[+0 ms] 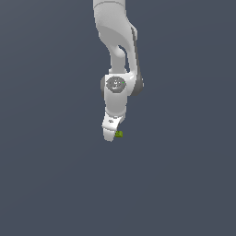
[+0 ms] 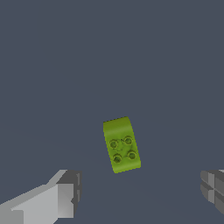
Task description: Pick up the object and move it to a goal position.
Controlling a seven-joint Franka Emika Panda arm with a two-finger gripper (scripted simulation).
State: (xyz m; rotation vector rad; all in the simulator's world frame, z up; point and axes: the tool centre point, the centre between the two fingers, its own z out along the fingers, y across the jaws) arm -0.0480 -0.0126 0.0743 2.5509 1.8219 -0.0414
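**A:** Start with the big picture. What did you have in front of you at that moment?

**B:** You had the white arm [image 1: 120, 50] coming down from above over a plain dark grey floor [image 1: 50, 184], and nothing else lay on that floor in either view. At the arm's end the gripper [image 1: 113, 132] hung low, and the small yellow-green block [image 1: 119, 134] showed right at its tip, on the exterior view's right.

**A:** And the fingers?

**B:** They were spread wide, holding nothing. In the wrist view one finger [image 2: 65, 192] and the other finger [image 2: 213, 188] stood well apart, and the block [image 2: 121, 144] lay ahead of the line between them, clear of both, lying flat with its four studs facing the camera.

**A:** So how should you have handled the reach?

**B:** I judged you were lining up for the pick. The block sat slightly skewed to the fingers, so you would have done well to turn the wrist until the pads faced its long sides, then bring the gripper forward so the block sat squarely between them before lowering and closing. It was small, so an off-centre squeeze could have flicked it away.

**A:** Anything in your way?

**B:** Nothing that I could see. No goal marker showed in either view, so I could not tell where it had to go.
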